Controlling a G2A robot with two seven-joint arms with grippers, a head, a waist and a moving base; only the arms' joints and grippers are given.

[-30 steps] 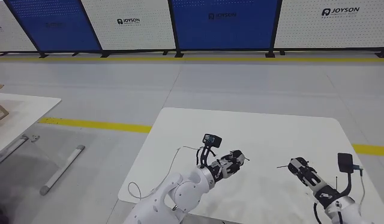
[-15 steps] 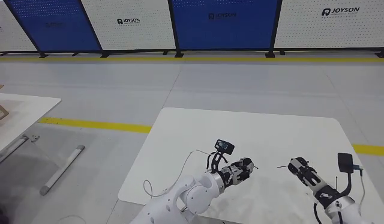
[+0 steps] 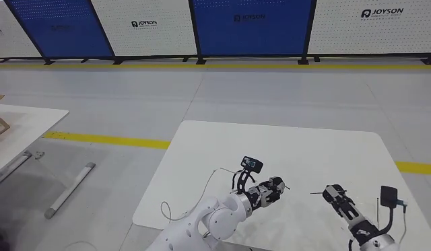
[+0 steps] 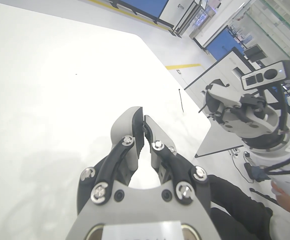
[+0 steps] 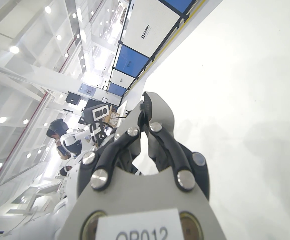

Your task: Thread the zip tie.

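The left gripper's (image 4: 143,113) jaws are seen pressed together at the tips, and a small dark piece (image 4: 144,126) is pinched between the ribbed pads just behind them; what the piece is cannot be told. The gripper is held low over the white table (image 4: 59,63), near its front edge.

The right gripper's (image 5: 142,101) jaws are likewise drawn together, clamped on the zip tie (image 4: 202,109), a short black length of which is seen sticking out past the tips towards the left gripper. In the top view the two grippers are placed side by side over the near part of the table, their tips turned towards each other but apart.

A thin black strip (image 4: 181,100) with a small knob at one end is seen against the table top by its edge, between the two grippers and nearer the right one. Whether it lies on the surface or belongs to the held zip tie cannot be made out.
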